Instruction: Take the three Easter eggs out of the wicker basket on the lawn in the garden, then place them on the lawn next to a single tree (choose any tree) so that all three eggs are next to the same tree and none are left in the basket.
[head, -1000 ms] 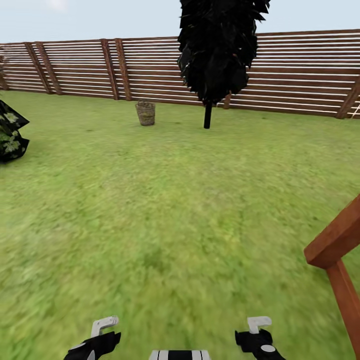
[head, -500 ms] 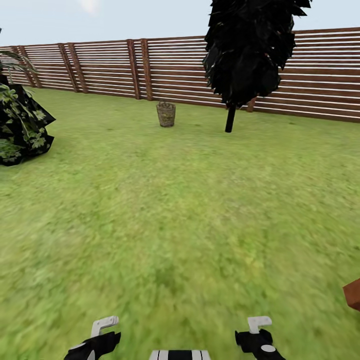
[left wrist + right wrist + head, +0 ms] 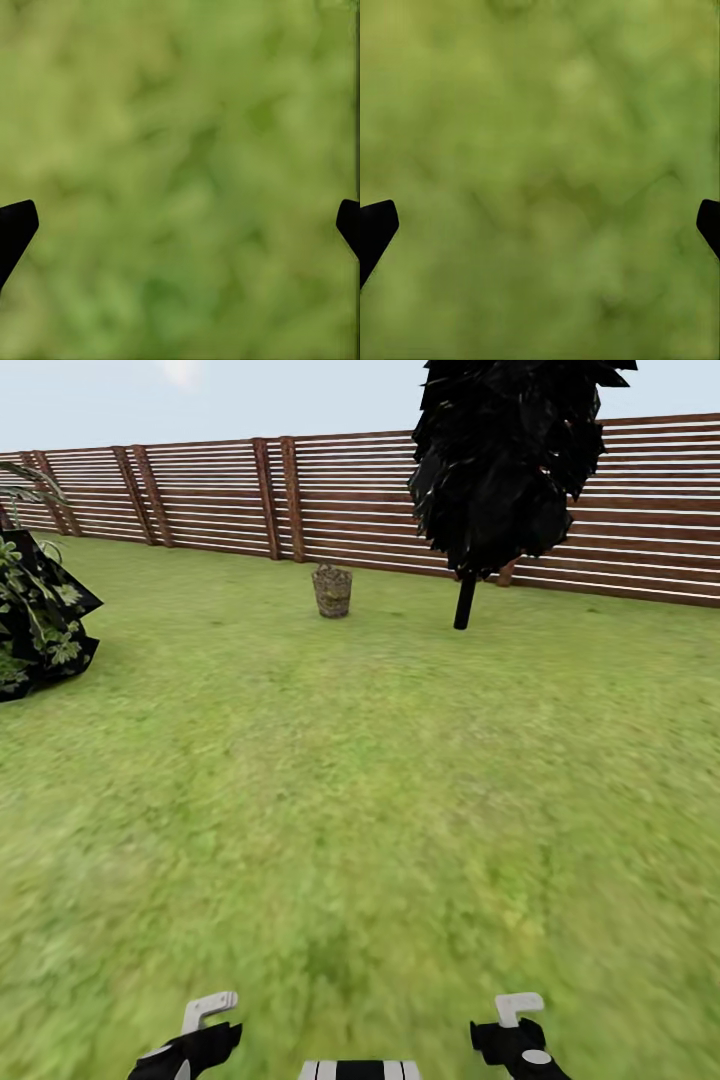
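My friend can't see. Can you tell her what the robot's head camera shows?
A small wicker basket stands far off on a wide green lawn, left of a black tree, with a slatted wooden fence behind. Both robot grippers, left and right, peek in at the bottom.

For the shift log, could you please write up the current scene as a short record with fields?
setting: fenced garden, wooden slat fence behind
ground: lawn
wicker basket: upright, far ahead near the fence; contents too small to tell
nearest tree: narrow black tree, to the right of the basket, apart from it
left edge: dark leafy bush
left gripper: jaws open, empty, over grass
right gripper: jaws open, empty, over grass
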You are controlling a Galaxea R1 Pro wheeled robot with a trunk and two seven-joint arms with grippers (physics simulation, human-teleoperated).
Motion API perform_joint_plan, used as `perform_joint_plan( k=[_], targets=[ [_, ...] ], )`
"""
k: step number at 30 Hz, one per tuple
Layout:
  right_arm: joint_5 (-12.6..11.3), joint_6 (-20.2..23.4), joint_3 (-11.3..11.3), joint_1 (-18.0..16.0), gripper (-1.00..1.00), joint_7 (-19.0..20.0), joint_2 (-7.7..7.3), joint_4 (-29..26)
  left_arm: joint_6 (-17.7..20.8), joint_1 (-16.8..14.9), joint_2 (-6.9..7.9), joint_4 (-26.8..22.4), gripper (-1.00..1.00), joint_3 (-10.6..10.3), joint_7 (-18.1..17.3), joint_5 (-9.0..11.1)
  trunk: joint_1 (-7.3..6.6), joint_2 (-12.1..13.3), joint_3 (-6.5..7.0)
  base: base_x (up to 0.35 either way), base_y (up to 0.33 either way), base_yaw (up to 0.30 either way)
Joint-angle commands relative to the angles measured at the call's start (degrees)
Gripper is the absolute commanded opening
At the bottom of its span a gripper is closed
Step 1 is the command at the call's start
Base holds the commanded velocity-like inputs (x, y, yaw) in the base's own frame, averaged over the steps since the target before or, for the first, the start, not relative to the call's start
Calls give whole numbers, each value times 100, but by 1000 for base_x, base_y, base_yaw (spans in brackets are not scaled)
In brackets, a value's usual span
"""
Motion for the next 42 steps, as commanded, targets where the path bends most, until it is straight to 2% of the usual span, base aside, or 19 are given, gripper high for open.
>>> perform_joint_plan(
  k=[1,7,20,23,27,35,42],
  targets=[
    [35,-12,13,-3,100,-25,-1,5,36,0,-6,-18,100,15,-12,34,0,-1,-4,74,0,0],
    [35,-11,13,-3,100,-25,-1,5,39,0,-12,-38,100,15,-12,41,0,-1,-4,17,0,0],
    [15,-165,4,15,100,-17,-1,87,50,0,-6,90,100,7,-12,36,-33,16,284,0,0,0],
    [19,-397,4,63,100,-16,-10,116,40,0,1,365,100,13,-12,41,-41,20,350,0,0,0],
    [30,-763,4,88,100,-16,-14,370,35,0,11,472,100,19,-12,50,-51,25,439,15,0,0],
    [23,-871,4,87,100,-16,-28,477,-230,0,22,690,100,29,-1,50,-72,36,616,4,0,0],
    [18,-874,4,86,100,-16,-33,480,-281,0,21,722,100,29,6,50,-226,317,742,0,0,0]
  ],
)
